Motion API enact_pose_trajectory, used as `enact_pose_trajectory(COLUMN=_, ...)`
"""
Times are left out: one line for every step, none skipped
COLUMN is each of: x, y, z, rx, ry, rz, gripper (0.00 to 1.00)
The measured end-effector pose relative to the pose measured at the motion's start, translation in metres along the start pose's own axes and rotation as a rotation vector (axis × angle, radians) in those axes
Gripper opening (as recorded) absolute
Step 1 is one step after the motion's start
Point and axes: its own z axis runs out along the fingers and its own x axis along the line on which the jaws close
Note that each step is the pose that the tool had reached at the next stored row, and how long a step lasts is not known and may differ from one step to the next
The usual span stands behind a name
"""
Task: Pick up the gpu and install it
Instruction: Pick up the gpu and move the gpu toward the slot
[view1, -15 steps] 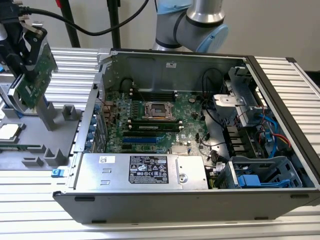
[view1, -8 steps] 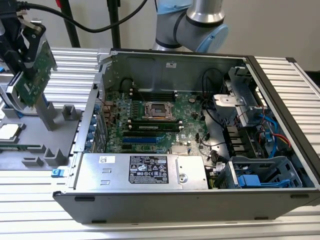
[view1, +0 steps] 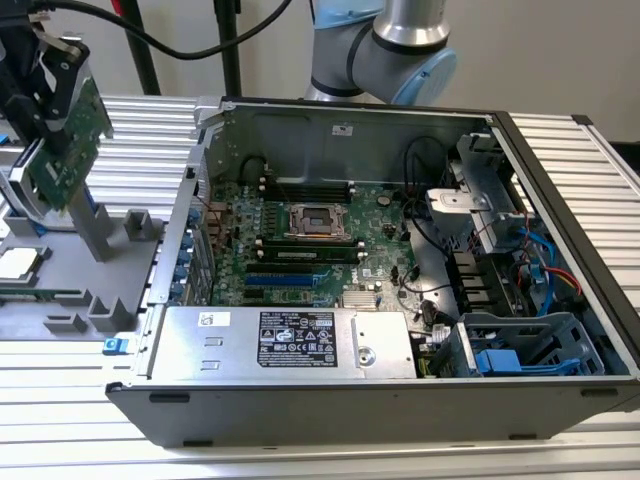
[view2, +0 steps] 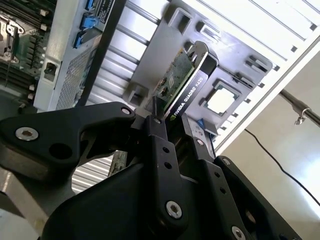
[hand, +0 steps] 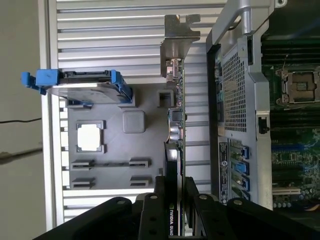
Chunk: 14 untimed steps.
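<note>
One ribbed metal surface (view1: 560, 450) carries everything. Biggest item on it is the open computer case (view1: 330, 415), lying on its side, green motherboard (view1: 300, 250) exposed inside, silver power supply (view1: 290, 340) along the near wall. Arm joint (view1: 390, 50) visible behind the case. At the exterior view's left, beside the case, sits a grey holder tray (view1: 60, 290) with slots and upright posts. The gpu (view1: 68, 140) is up over that tray, outside the case, tilted, green board face toward the exterior camera; can't tell whether its lower edge touches a tray post. In the first wrist view the gpu (hand: 175, 125) is seen edge-on with its silver end bracket (hand: 177, 35) at the far end from the tool. The tool (view2: 175, 127) is clamped on the gpu, black fingers (view2: 157, 130) pressed on both faces near the middle of its length; same grip in the first wrist view (hand: 175, 190). Silver hard drive (hand: 82, 85) with blue rails sits on the tray, well apart from the gpu. Small square chip (hand: 90, 137) lies in a tray pocket.
</note>
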Motion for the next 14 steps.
enact_pose_trajectory(x=0.0000, y=0.0000, z=-0.0006, rx=-0.0001, ry=0.0000, rz=0.000, gripper=0.00)
enact_pose_trajectory(x=0.0000, y=0.0001, z=-0.0013, rx=-0.0001, ry=0.0000, rz=0.000, gripper=0.00)
enact_pose_trajectory(x=0.0000, y=0.0001, z=-0.0018, rx=-0.0001, ry=-0.0001, rz=0.000, gripper=0.00)
enact_pose_trajectory(x=0.0000, y=0.0002, z=-0.0031, rx=0.0000, ry=0.0000, rz=0.000, gripper=0.00)
enact_pose_trajectory(x=-0.0001, y=0.0003, z=-0.0038, rx=-0.0001, ry=-0.0001, rz=0.000, gripper=0.00)
enact_pose_trajectory(x=-0.0001, y=0.0003, z=-0.0045, rx=0.0000, ry=0.0001, rz=0.000, gripper=0.00)
enact_pose_trajectory(x=-0.0001, y=0.0004, z=-0.0052, rx=0.0000, ry=0.0001, rz=0.000, gripper=0.00)
enact_pose_trajectory(x=-0.0001, y=0.0004, z=-0.0059, rx=-0.0001, ry=0.0000, rz=0.000, gripper=0.00)
enact_pose_trajectory(x=-0.0001, y=0.0004, z=-0.0065, rx=-0.0001, ry=-0.0001, rz=0.000, gripper=0.00)
enact_pose_trajectory(x=-0.0001, y=0.0005, z=-0.0072, rx=-0.0001, ry=-0.0001, rz=0.000, gripper=0.00)
enact_pose_trajectory(x=-0.0001, y=0.0005, z=-0.0078, rx=-0.0001, ry=-0.0001, rz=0.000, gripper=0.00)
enact_pose_trajectory(x=-0.0001, y=0.0006, z=-0.0085, rx=-0.0001, ry=0.0000, rz=0.000, gripper=0.00)
enact_pose_trajectory(x=-0.0001, y=0.0006, z=-0.0091, rx=-0.0001, ry=0.0000, rz=0.000, gripper=0.00)
enact_pose_trajectory(x=-0.0001, y=0.0006, z=-0.0095, rx=-0.0001, ry=-0.0001, rz=0.000, gripper=0.00)
